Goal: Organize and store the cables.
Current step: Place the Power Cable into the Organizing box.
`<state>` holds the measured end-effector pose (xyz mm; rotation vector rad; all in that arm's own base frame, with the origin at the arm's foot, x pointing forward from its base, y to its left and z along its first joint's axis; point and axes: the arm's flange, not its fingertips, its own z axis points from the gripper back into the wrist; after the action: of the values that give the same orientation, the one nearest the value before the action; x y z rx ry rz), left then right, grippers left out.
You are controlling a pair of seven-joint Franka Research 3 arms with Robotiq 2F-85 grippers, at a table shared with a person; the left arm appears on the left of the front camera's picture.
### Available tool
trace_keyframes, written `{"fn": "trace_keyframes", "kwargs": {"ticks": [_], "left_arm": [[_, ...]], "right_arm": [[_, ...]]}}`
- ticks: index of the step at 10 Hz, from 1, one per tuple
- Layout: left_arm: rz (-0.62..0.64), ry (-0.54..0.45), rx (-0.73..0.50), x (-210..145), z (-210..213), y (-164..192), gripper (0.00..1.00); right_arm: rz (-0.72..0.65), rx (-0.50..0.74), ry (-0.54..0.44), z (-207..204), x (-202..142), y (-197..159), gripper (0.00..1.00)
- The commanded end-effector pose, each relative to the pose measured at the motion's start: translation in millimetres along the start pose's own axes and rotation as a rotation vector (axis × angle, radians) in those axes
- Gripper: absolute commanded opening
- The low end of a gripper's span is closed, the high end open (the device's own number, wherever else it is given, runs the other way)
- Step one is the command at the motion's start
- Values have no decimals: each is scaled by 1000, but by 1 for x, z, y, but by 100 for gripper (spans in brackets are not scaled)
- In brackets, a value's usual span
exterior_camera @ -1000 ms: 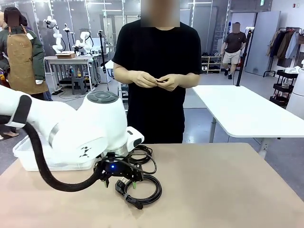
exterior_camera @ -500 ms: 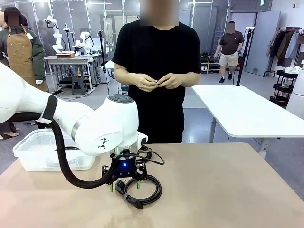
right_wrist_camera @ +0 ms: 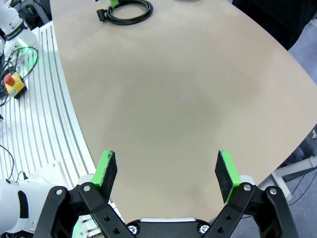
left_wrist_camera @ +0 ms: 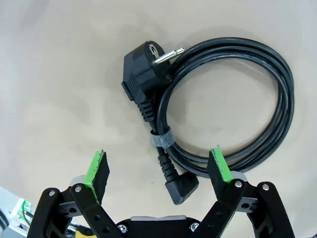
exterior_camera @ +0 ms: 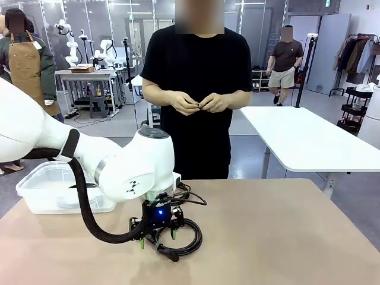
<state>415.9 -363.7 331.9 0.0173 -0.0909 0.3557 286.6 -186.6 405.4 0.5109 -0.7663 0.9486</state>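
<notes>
A coiled black cable lies flat on the tan table, bound by a grey strap, with a round plug and an angled plug. My left gripper hangs open just above it, and the coil's strapped side lies between the green pads. From the front, the left gripper stands over this cable. A second black cable lies just behind, partly hidden by the wrist. My right gripper is open over bare table, far from the cable.
A clear plastic bin stands at the table's left rear. A person stands at the far edge with both hands held together at the waist. The right half of the table is free. A white table stands behind.
My left arm has swung to the right and come down, so its open gripper now sits lower over the near coil. The cables have not moved.
</notes>
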Motion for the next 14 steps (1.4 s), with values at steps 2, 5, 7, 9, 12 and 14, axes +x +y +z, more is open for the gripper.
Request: {"fn": "trace_keyframes", "kwargs": {"ticks": [2,5,7,9,12,14], "left_arm": [[103,-26,-30,-3,-17,5,100],[117,-9,-56,-4,-29,3,100],[142,-11,-57,0,-30,6,80],[152,-22,-55,2,-30,6,22],[140,-21,-65,0,-26,1,0],[144,-17,-76,0,-21,5,0]], "right_arm": [[-5,-2,-16,1,2,-1,100],[-5,-2,-16,1,2,-1,100],[-5,-2,-16,1,2,-1,100],[-5,-2,-16,1,2,-1,100],[-5,-2,-16,1,2,-1,100],[-5,-2,-16,1,2,-1,100]]}}
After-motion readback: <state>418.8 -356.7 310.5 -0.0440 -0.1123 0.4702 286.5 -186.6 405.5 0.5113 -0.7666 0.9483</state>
